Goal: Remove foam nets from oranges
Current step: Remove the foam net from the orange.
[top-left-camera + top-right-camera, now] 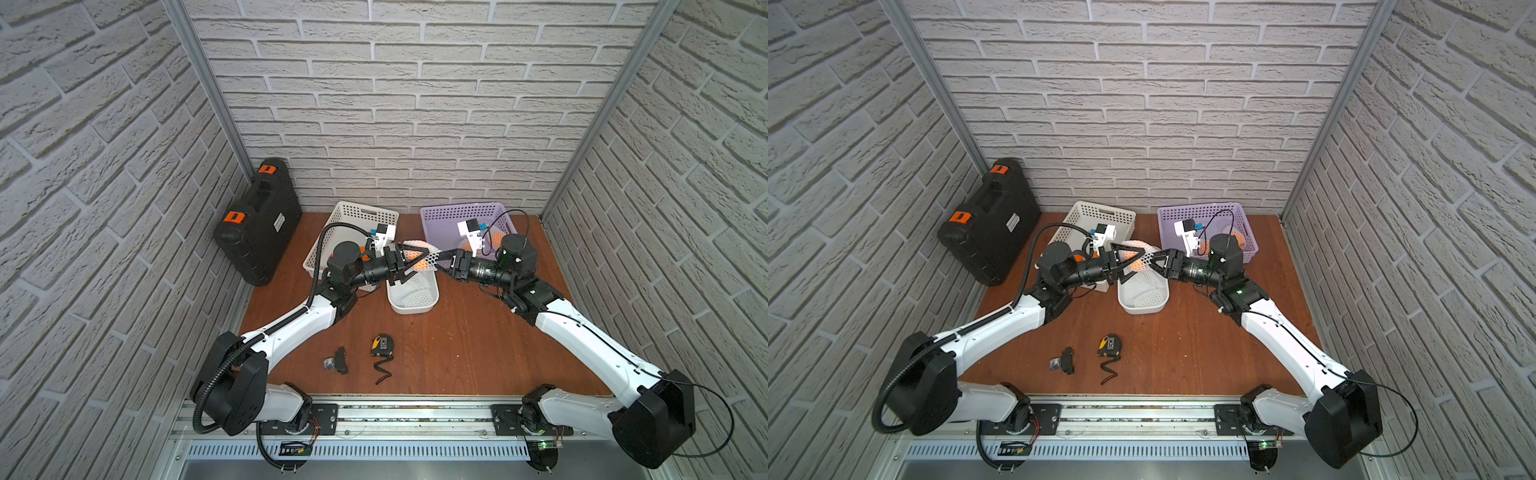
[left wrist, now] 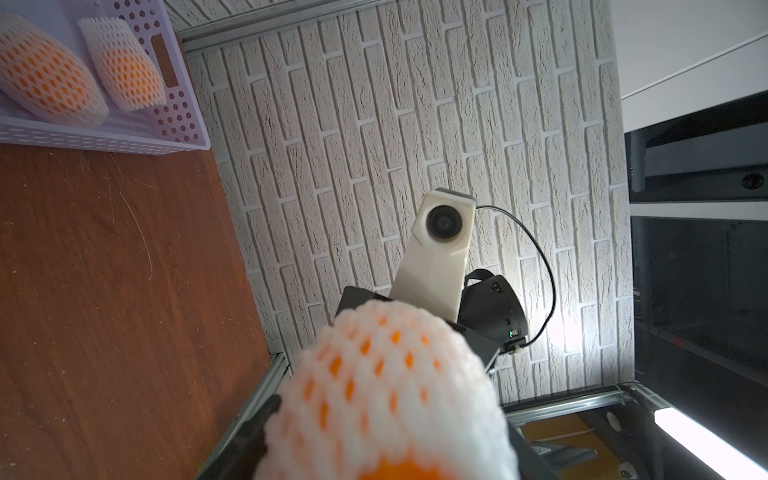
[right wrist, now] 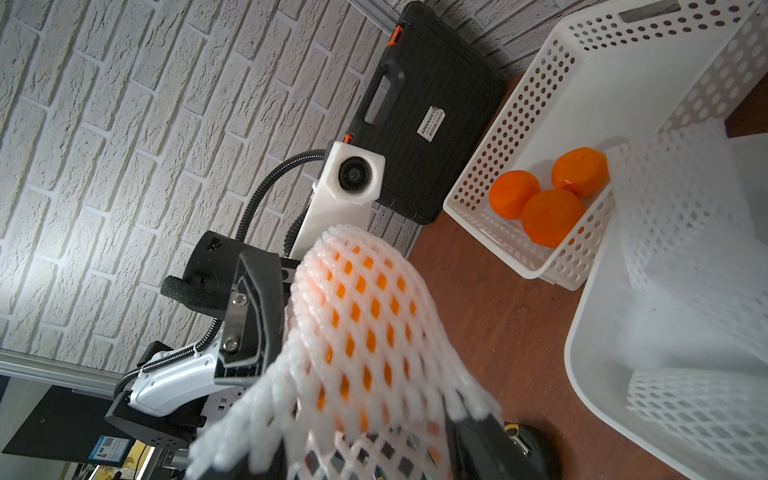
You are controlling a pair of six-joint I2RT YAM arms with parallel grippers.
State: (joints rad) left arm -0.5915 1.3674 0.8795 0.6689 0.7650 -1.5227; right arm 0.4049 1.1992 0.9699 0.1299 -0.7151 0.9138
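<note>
One orange [image 1: 415, 259] in a white foam net [image 3: 365, 332] hangs in the air above the white tub [image 1: 411, 308], between my two grippers. My left gripper [image 1: 419, 259] is shut on this netted orange, a finger [image 3: 249, 316] pressed against each side. In the left wrist view bare orange skin [image 2: 399, 471] shows at the net's near end. My right gripper [image 1: 438, 261] faces it from the other side with its jaws apart. The net's loose end is stretched across the right fingers [image 3: 478, 449]; whether they are inside the net is unclear.
A white perforated basket [image 1: 361, 208] holds three bare oranges [image 3: 548, 216]. The purple basket [image 1: 465, 210] holds netted oranges [image 2: 45, 79]. Empty nets [image 3: 698, 407] lie in the tub. A black case [image 1: 257, 224] leans at the back left. A tape measure [image 1: 382, 345] and a small black part [image 1: 338, 361] lie in front.
</note>
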